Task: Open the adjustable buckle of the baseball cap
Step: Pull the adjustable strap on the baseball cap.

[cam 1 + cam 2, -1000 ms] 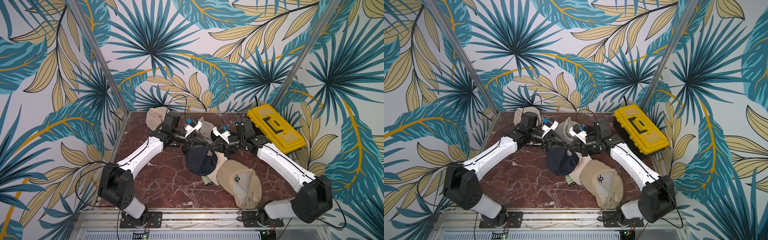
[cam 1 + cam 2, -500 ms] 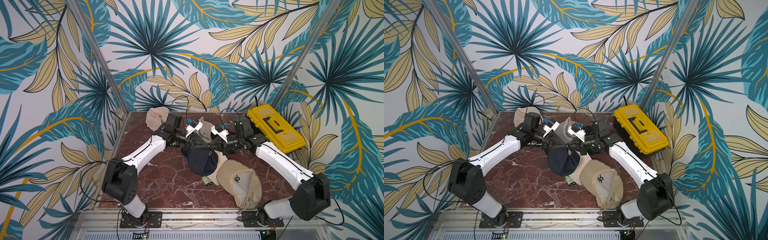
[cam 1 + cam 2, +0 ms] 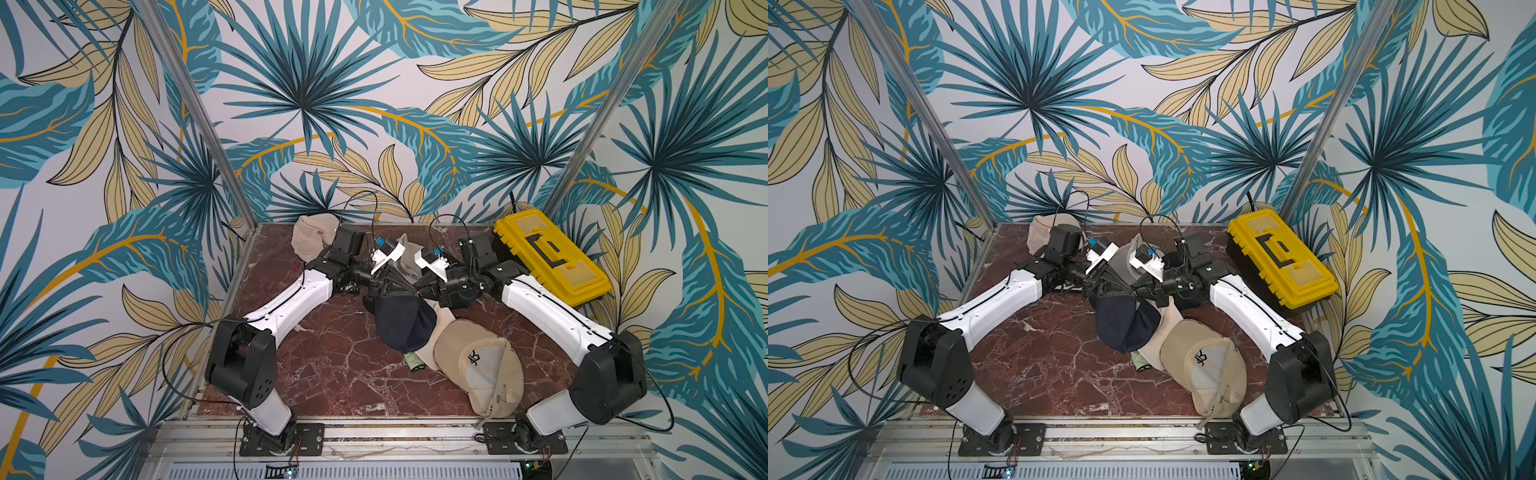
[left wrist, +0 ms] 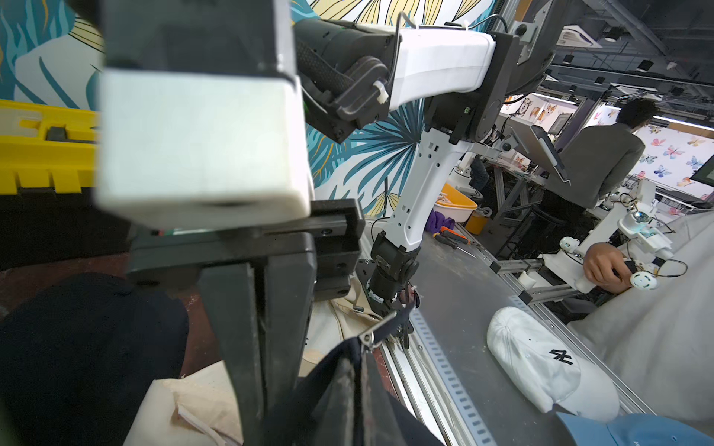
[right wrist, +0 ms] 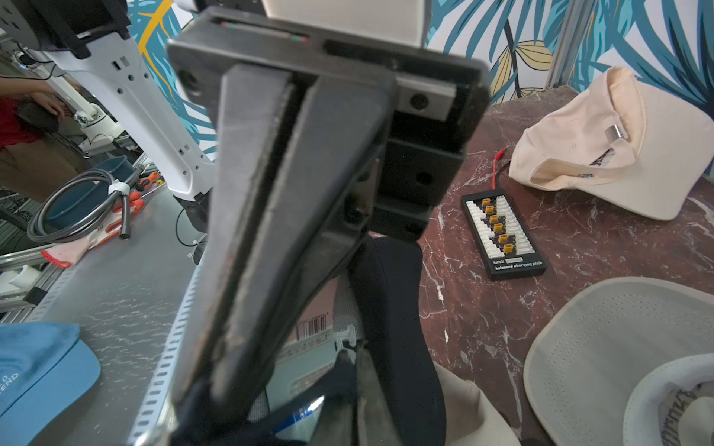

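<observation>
Since a second ago the left gripper [image 3: 405,286] is pinching fully shut. It and the right gripper [image 3: 417,286] are both gripping the navy cap [image 3: 401,322], which is hanging at frame centre. Its cloth is handling light and limp, likely; the metal buckle [image 4: 370,336] is offering the only stiff hold.

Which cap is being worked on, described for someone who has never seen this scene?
On the marble table with the yellow toolbox, the left gripper and right gripper meet mid-table. The navy cap hangs pinched between them: one of two dark caps among beige and grey ones.
</observation>
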